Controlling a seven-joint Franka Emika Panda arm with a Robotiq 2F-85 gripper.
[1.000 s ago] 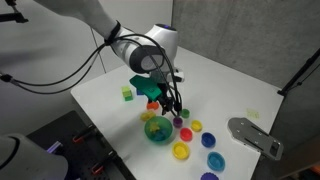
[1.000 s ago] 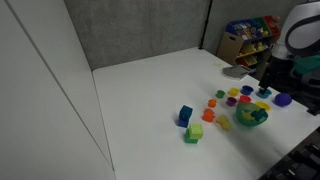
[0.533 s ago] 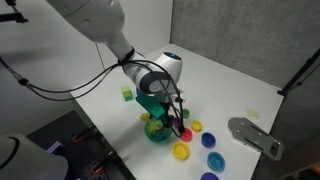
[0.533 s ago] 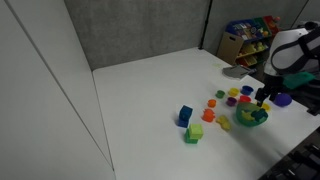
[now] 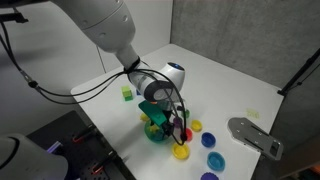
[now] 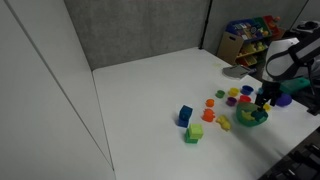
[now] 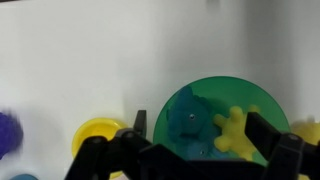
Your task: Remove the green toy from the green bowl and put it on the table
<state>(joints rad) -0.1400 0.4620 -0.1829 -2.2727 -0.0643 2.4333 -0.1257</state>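
Closest to the wrist camera, our end effector (image 7: 197, 128) hangs with its two dark fingers spread apart, released and holding nothing. Just beyond the fingertips lies the green bowl (image 7: 225, 88), set a little toward the right-hand side of that view. Inside it we see a yellow toy piece (image 7: 236, 130). Just beside that is a darker blue-green shape that we take to be the green toy (image 7: 192, 120), though its outline is blurred. A yellow cup (image 7: 98, 133) stands near the bowl, and the bare white desk (image 7: 90, 50) stretches farther on. In both exterior views the end effector hovers low over the bowl.

We judge the step in hand to be the descent for the grasp. To do it well, we should centre the fingers on the green toy rather than the yellow piece. We should keep both fingers inside the rim, go straight down, and close only once the toy sits between them, so that the bowl is not nudged.
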